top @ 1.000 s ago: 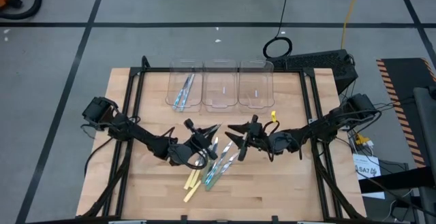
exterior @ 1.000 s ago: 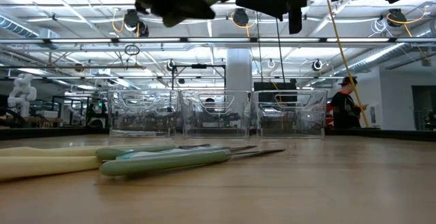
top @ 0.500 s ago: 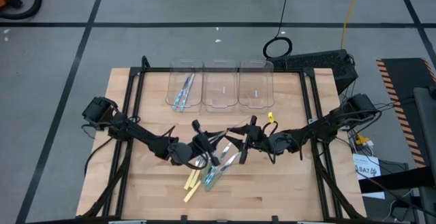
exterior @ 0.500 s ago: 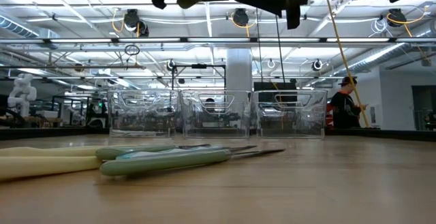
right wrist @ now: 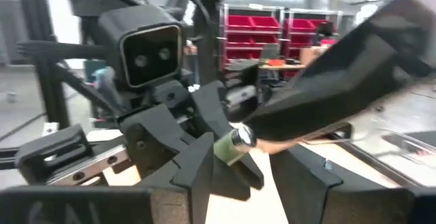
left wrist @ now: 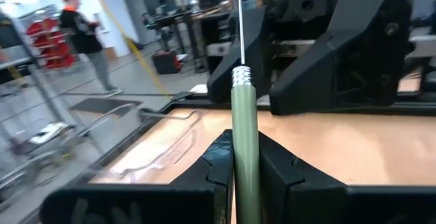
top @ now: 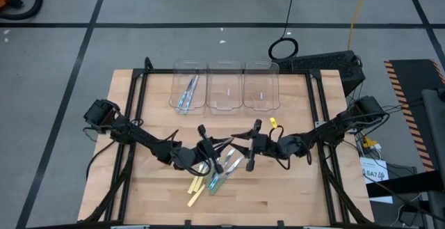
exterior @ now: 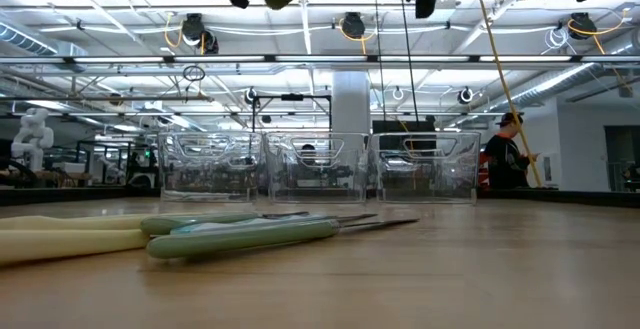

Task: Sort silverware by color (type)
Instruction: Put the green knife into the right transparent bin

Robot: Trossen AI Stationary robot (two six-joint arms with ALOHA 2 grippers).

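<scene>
My left fingers [left wrist: 240, 166] clamp a green-handled utensil [left wrist: 244, 125] above the counter's [top: 292, 194] middle, its head hidden between my right fingers [right wrist: 204, 163], parted around it, other silverware [top: 208, 177] below, bins [top: 224, 86] at the far edge.

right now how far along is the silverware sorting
Early. Done: a few utensils lie in the left clear bin; the middle bin and right bin look empty. In hand: the left gripper is shut on a green-handled utensil, with the right gripper right at its metal end, possibly a handover. Left: the green and pale yellow utensils on the table.
</scene>
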